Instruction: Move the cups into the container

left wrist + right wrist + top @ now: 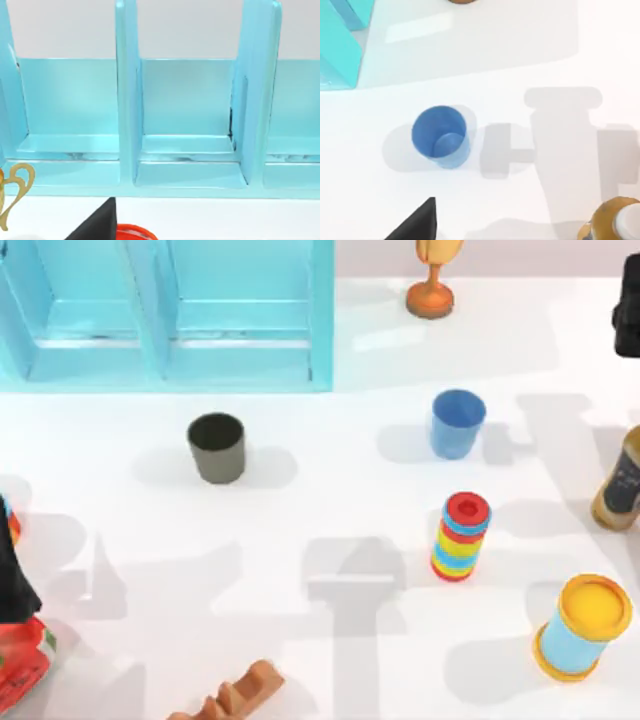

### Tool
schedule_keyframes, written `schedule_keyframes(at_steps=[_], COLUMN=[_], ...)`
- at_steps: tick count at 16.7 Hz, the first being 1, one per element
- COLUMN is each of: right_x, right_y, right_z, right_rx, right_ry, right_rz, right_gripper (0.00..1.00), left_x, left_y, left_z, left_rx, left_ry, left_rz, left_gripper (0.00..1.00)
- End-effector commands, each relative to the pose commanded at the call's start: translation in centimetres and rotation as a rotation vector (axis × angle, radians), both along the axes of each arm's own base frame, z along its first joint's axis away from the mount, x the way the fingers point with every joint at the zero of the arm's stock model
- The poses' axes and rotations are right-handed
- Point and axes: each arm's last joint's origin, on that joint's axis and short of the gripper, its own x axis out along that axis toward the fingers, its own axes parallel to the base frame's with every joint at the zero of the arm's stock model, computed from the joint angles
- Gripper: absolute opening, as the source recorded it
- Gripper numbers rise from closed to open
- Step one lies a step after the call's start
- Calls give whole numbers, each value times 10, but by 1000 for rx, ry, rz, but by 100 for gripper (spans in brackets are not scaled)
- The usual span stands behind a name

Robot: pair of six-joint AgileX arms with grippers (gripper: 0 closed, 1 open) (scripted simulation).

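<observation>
White table (330, 660), soft grey shadows

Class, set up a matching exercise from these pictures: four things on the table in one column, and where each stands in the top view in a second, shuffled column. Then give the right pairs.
Things:
1. blue cup
2. olive-grey cup
3. striped ring stack
4. light-blue container

Places:
A. top left corner
B. left of centre, standing in front of the container
C. right of centre, upright, nearest the ring stack
D. right of centre, just below the blue cup

Pairs: 1-C, 2-B, 3-D, 4-A
</observation>
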Motion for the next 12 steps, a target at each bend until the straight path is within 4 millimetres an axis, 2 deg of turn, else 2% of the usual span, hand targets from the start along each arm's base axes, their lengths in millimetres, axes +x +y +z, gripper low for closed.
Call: schedule_keyframes(at_steps=[3, 6, 9, 12], right_x=[64, 113, 147, 167], right_y=[37, 75, 110, 136], right_z=[-9, -31, -56, -83], right_rx=[-31, -68, -98, -123], right_ry=[212, 377, 484, 559], right_rz=[5, 3, -3, -9], right_gripper=[100, 100, 100, 100], left_x=[0, 0, 0, 0], left_y=[0, 0, 0, 0], left_z=[0, 0, 0, 0], left_rx=[0, 0, 0, 0], left_ry=[0, 0, 0, 0], left_rz=[0, 0, 0, 0], left_gripper=[100, 100, 100, 100])
